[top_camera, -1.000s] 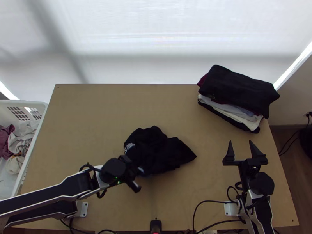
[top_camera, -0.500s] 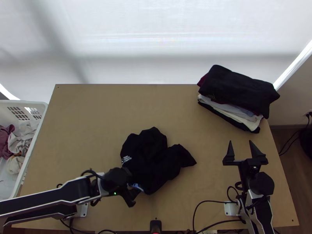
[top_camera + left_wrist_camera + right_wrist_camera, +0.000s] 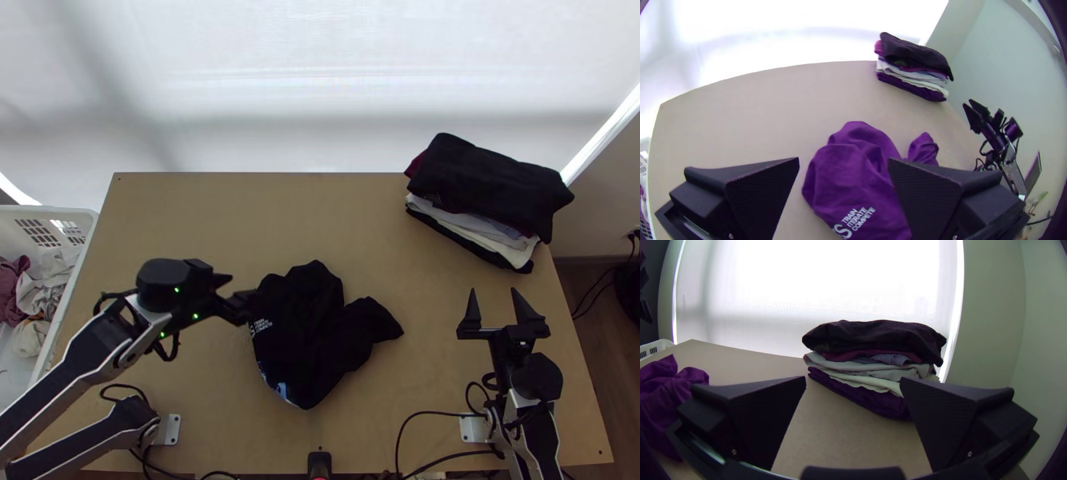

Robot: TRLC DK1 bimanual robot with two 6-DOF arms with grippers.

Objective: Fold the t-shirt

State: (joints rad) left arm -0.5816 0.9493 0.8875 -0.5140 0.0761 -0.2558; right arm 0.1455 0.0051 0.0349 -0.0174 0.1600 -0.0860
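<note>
The shirt (image 3: 308,336) lies bunched at mid-table, just right of the left tool (image 3: 242,288), which is open beside its far left part. The bulk runs from far to near, with a lobe to the right. The right tool (image 3: 493,290), also open, is well apart on the right. The next grasp probably suits the left tool, moving rightward onto the cloth.
</note>
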